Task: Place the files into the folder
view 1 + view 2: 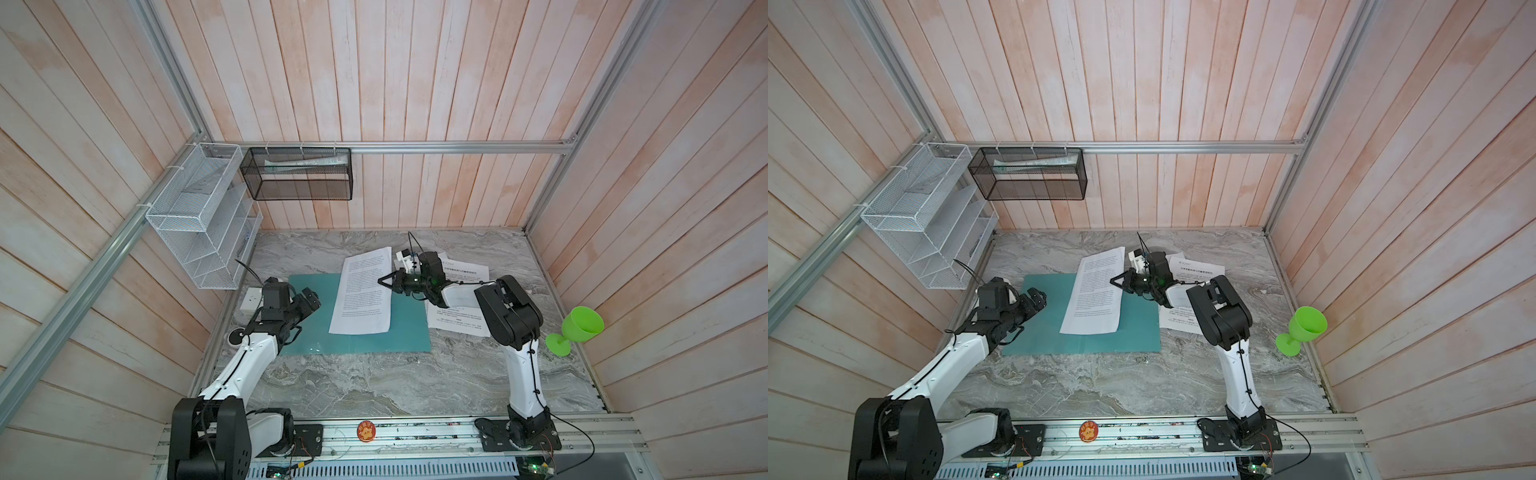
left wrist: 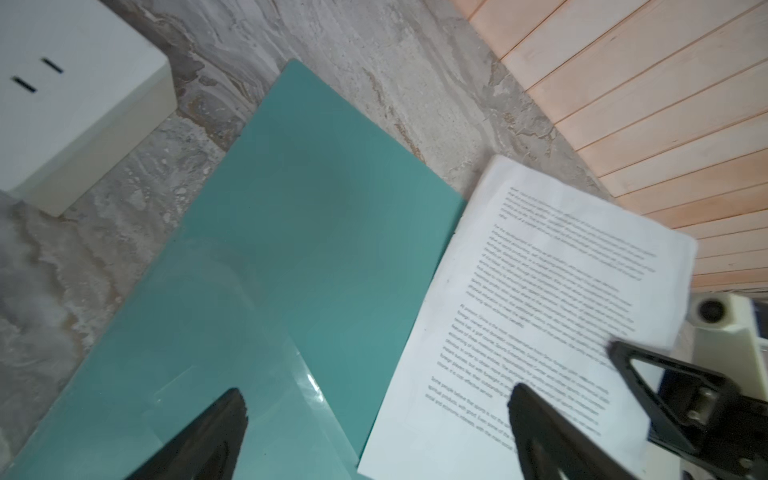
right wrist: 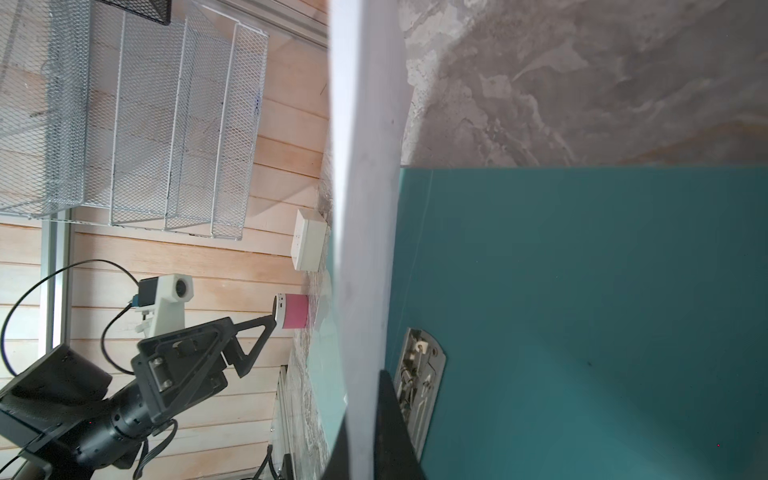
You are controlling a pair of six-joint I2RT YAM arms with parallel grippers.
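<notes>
Partway – the right gripper (image 1: 381,282) pinches one sheet (image 1: 363,299) lying across the open teal folder (image 1: 365,343), the left gripper (image 1: 311,300) hovers with jaws apart, and the other files (image 1: 457,323) wait just beside it.

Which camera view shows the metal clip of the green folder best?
The right wrist view: the metal clip lies close and sharp on the folder, beside the held sheet. In both top views and the left wrist view I cannot find it.
</notes>
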